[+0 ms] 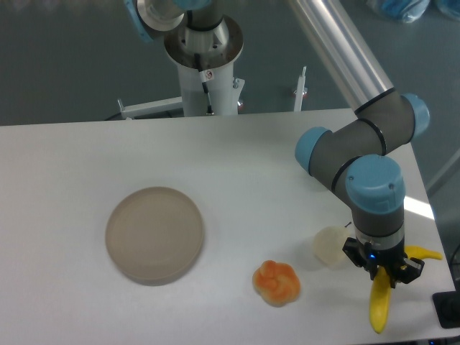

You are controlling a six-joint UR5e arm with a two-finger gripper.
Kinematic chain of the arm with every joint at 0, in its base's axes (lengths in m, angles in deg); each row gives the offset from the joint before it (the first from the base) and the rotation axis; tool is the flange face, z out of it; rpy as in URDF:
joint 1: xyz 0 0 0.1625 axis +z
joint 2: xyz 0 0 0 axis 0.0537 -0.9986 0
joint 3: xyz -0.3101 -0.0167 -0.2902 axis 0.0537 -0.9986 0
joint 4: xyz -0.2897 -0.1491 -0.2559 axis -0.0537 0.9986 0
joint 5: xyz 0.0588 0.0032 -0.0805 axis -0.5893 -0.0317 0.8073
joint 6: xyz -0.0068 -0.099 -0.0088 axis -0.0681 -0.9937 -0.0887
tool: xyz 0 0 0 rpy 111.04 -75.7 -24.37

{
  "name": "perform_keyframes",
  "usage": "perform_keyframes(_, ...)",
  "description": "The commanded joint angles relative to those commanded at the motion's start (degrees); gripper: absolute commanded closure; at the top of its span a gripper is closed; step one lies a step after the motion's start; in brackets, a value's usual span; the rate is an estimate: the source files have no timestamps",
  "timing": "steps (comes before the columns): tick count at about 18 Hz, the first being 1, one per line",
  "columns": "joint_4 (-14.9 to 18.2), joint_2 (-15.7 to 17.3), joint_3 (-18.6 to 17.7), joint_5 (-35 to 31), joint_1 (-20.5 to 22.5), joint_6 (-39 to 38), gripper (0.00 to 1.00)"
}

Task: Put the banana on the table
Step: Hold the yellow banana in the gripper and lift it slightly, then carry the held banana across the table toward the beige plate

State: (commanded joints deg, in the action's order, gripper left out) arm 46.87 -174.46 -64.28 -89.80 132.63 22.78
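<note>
Fixed camera: the banana (pixel 379 307) lies crosswise in the gripper (pixel 382 274), whose fingers are closed on its middle, at the white table (pixel 237 154)'s front-right edge. Let go here, it could tip off that edge. A pale round object (pixel 330 246), a lumpy orange bread roll and a tan plate (pixel 154 233) sit leftward; grey floor lies beyond.
</note>
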Motion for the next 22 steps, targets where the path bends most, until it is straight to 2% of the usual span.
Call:
perform_keyframes(10,0.1,0.5,-0.4,0.1,-0.2,-0.2,0.66)
perform_keyframes(15,0.2,2.1,-1.2,-0.4,-1.1,-2.0,0.66)
perform_keyframes(18,0.8,4.6,-3.3,-0.3,-2.3,-6.2,0.66)
perform_keyframes(22,0.9,10.8,-10.4,-0.3,-2.4,-7.1,0.66)
